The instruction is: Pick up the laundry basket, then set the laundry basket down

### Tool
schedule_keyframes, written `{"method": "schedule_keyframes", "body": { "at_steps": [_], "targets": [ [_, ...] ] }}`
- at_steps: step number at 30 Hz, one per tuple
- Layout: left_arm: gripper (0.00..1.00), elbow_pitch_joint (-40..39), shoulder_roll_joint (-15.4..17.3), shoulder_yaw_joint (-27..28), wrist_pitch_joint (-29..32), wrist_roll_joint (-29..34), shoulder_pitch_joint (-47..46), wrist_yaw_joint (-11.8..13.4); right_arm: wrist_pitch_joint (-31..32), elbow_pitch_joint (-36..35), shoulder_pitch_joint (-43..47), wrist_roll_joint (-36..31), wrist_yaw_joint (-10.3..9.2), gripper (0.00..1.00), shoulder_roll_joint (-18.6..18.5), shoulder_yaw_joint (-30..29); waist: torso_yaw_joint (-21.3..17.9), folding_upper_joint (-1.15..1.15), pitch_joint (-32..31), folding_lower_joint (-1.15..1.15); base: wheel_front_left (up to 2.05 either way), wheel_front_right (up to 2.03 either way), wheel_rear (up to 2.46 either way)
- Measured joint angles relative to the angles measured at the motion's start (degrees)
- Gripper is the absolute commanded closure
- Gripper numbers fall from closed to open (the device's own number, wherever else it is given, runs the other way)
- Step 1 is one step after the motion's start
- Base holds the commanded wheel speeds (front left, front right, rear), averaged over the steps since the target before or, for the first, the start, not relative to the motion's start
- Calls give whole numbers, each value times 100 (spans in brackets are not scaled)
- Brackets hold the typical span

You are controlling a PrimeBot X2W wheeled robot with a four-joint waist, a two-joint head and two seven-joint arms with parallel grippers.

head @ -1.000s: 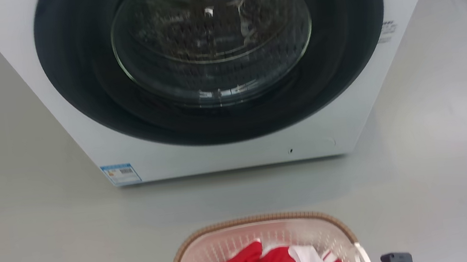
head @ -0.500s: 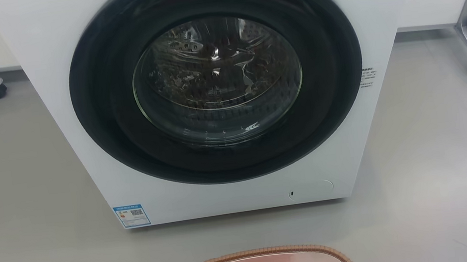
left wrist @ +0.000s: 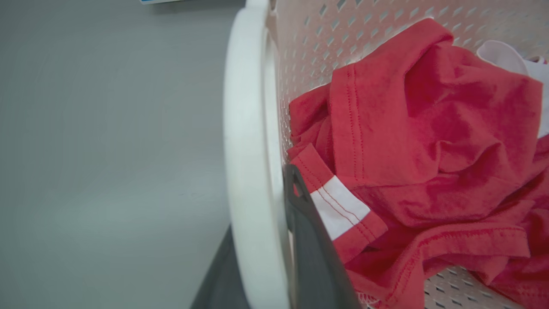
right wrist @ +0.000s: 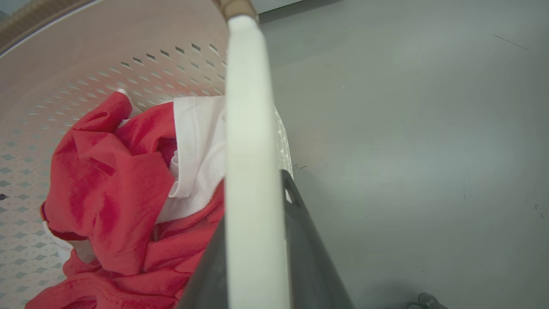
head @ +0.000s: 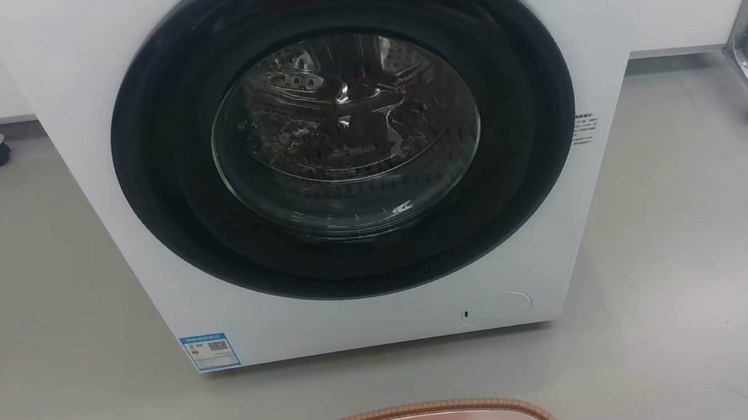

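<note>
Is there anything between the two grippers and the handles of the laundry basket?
Nothing visible. The left gripper and the right gripper each clamp a white handle of the laundry basket.

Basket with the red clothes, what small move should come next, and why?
Probably raise it evenly, a little: the left end effector and right end effector each clamp a white handle of the basket, and clothes lie loose inside.
</note>
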Motion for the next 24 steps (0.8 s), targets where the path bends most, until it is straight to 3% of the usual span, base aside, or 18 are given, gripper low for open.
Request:
{"method": "schedule_keyframes", "body": {
  "at_steps": [24],
  "targets": [
    [100,-7,4,-75,7,-70,-4,30,-109,140,-122,409,-1,100,-4,327,-23,0,45,0,0,0,0]
  ]
}}
